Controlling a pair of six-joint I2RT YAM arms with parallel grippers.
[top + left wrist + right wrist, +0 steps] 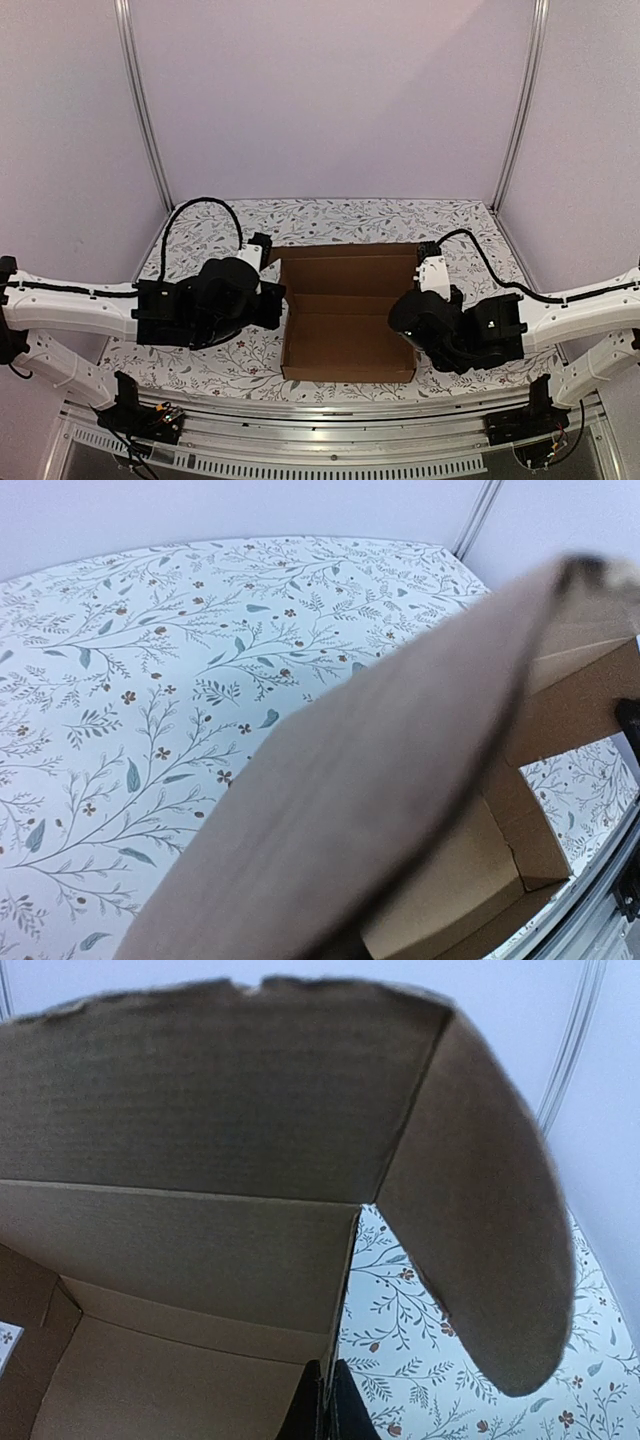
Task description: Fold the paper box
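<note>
The paper box (350,320) is a brown cardboard carton standing open at the table's middle, with its walls raised and its back panel up. My left gripper (278,298) is at the box's left wall. In the left wrist view a blurred cardboard flap (400,780) runs down to the jaws and hides the fingers. My right gripper (405,315) is at the right wall. In the right wrist view its dark fingertips (345,1415) pinch the edge of that wall (200,1240), and a rounded flap (480,1240) hangs to the right.
A floral cloth (200,370) covers the table. Metal frame posts (145,110) (520,110) rise at the back corners before pale walls. An aluminium rail (320,425) runs along the near edge, and black cables (205,205) loop off both arms.
</note>
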